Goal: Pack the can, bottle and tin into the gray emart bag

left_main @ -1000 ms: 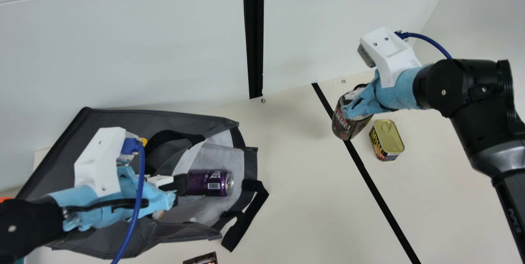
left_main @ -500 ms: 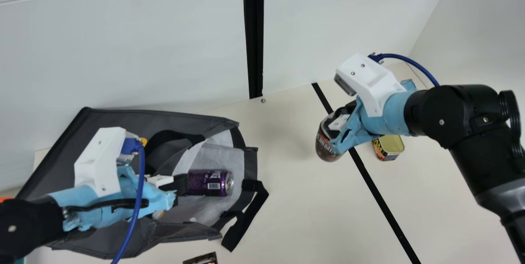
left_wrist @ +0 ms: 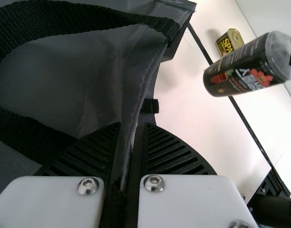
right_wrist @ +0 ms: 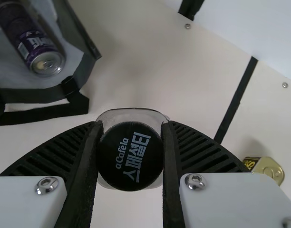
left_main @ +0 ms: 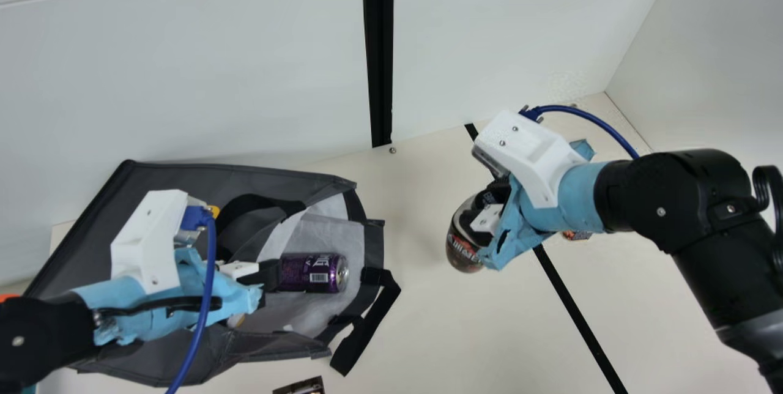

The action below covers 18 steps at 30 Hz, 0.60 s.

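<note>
Black-capped, the bottle (left_main: 463, 241) hangs pinched in the right gripper (right_wrist: 131, 126) above the tabletop (left_main: 428, 320), base slanting leftward to the gray emart bag's (left_main: 374, 247) open mouth, whose edge the left gripper (left_wrist: 132, 127) clamps.

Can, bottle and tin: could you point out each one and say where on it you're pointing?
Can (left_main: 309, 273): main view, on its purple side.
Bottle (left_wrist: 240, 71): left wrist view, on its dark label.
Tin (right_wrist: 270, 167): right wrist view, on its golden lid.

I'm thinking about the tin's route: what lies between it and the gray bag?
In the main view, the bottle in the right gripper and the black table stripe.
</note>
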Motion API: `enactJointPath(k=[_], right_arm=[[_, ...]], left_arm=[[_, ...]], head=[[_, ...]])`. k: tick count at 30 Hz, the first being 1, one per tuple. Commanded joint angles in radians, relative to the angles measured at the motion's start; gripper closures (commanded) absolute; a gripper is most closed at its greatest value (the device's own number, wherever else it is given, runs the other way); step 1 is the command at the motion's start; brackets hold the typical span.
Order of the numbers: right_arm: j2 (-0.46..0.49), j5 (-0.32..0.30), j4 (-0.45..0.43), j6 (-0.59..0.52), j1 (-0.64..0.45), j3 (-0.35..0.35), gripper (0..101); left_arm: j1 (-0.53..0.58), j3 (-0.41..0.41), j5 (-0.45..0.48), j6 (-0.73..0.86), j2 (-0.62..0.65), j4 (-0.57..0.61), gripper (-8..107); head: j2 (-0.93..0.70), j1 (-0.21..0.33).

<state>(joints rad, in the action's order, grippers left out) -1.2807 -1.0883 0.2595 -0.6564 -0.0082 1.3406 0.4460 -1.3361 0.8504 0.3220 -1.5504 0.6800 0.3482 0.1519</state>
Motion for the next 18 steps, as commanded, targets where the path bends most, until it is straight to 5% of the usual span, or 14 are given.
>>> enactJointPath(k=[1,18], right_arm=[[0.004,-0.009,0.009,-0.007,0.01,-0.003,101],[0.033,-0.068,0.051,-0.071,0.11,-0.041,101]], left_arm=[[0.0,0.0,0.0,0.0,0.0,0.0,89],[0.0,0.0,0.0,0.0,0.0,0.0,89]], head=[[0.001,0.023],[0.001,0.023]])
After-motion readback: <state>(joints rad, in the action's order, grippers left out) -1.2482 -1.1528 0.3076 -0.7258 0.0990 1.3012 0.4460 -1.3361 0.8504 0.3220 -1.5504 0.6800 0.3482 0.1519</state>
